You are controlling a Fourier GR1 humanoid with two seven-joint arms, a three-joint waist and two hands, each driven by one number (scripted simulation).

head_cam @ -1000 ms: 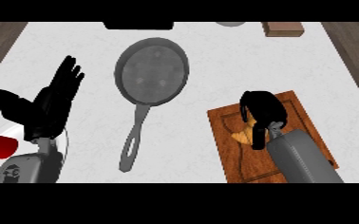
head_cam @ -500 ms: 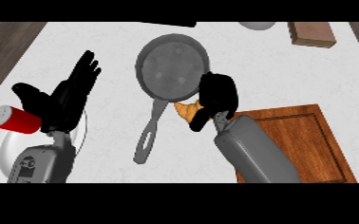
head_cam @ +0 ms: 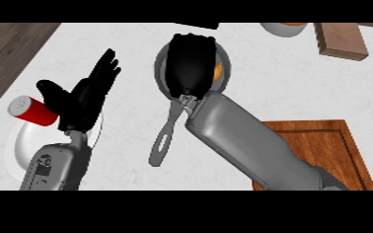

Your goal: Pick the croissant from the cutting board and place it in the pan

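- Now the right hand (head_cam: 191, 65) hovers over the pan (head_cam: 165, 74), upper centre, fingers curled round the croissant (head_cam: 217, 71), peeking at its right edge.
- Release goes straight down; left hand (head_cam: 86, 93) rests open, lower left.

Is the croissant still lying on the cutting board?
No: the cutting board is bare, and the croissant shows under the right hand over the pan.

A: What colours does the table (head_cam: 291, 84) carry?
B: White with faint grey marbling. The cutting board (head_cam: 331, 148) is reddish-brown wood; the pan (head_cam: 166, 138) is dark grey.
A: And the croissant (head_cam: 217, 70)?
B: Golden orange, a sliver beside the black right hand (head_cam: 191, 66).
A: On the left?
B: A black left hand (head_cam: 84, 96), a grey forearm, a white plate (head_cam: 18, 148), a red can (head_cam: 33, 111) with a white top.
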